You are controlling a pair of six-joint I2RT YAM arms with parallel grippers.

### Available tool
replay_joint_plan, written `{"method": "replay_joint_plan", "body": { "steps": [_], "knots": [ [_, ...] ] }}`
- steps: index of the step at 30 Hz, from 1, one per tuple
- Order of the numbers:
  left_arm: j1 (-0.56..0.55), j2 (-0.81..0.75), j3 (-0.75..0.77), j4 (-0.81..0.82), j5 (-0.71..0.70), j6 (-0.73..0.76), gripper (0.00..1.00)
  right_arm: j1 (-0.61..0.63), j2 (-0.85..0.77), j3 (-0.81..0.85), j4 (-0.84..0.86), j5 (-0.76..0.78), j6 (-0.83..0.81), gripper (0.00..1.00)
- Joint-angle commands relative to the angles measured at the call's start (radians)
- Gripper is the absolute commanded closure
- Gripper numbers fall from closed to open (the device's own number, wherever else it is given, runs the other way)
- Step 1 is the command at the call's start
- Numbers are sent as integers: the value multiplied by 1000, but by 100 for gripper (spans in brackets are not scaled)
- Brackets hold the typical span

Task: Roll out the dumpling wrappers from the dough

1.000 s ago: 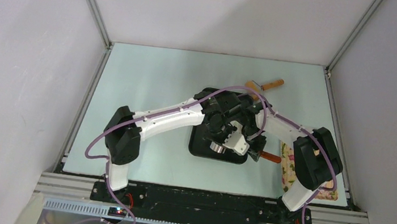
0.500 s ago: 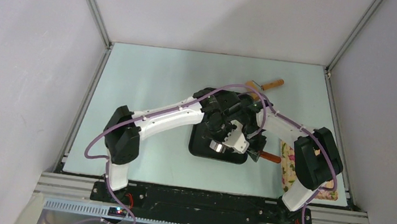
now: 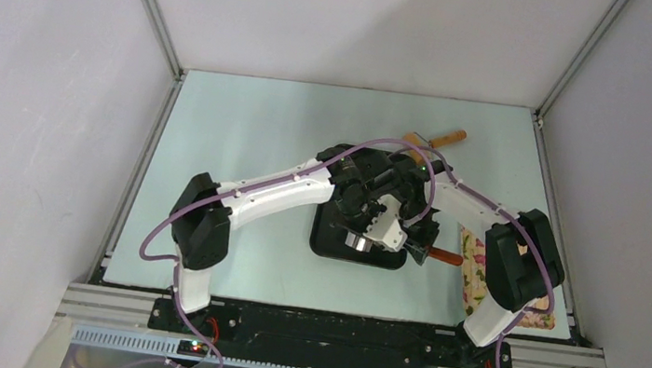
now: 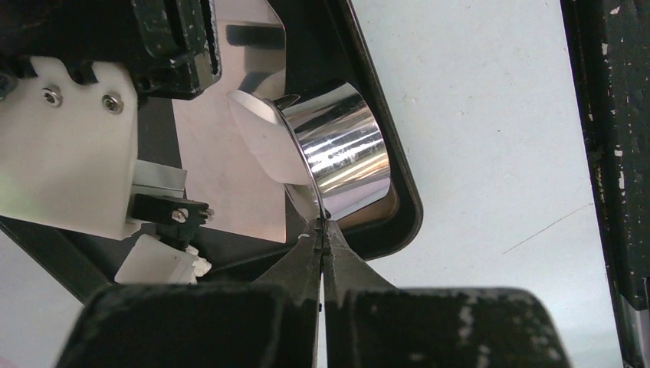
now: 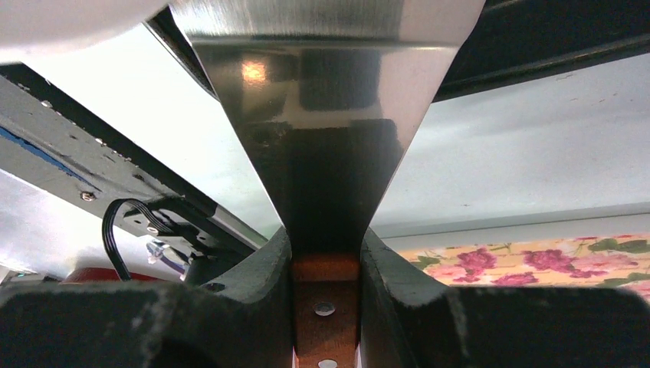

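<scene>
The dough shows white in the left wrist view. My left gripper (image 4: 323,228) is shut on the thin rim of a shiny round steel cup (image 4: 341,149), which tilts over the black tray (image 4: 398,207). In the top view the cup (image 3: 357,240) sits under both wrists at the tray's (image 3: 326,242) near middle. My right gripper (image 5: 326,264) is shut on the brown riveted wooden handle (image 5: 325,307) of a steel spatula, whose blade (image 5: 322,115) fans out ahead. That blade (image 4: 222,169) lies flat beside the cup's mouth.
A wooden rolling pin (image 3: 440,140) lies behind the tray at the back right. A floral cloth (image 3: 477,279) lies at the right near edge, also in the right wrist view (image 5: 536,261). Grey walls enclose the pale mat (image 3: 244,136).
The left wrist and the cup have barely moved over the tray. The right arm has barely moved.
</scene>
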Motion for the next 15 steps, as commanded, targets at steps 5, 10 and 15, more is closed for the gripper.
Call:
{"method": "replay_joint_plan", "body": {
  "steps": [5,10,15],
  "knots": [
    [5,-50,-7,1,41,-14,100,-4,-35,55,28,32,3,100],
    [9,-54,-4,-6,63,-25,100,-3,-36,55,42,127,2,100],
    [8,-52,-1,-19,87,-33,100,-3,-34,55,47,129,3,100]
  ]
}}
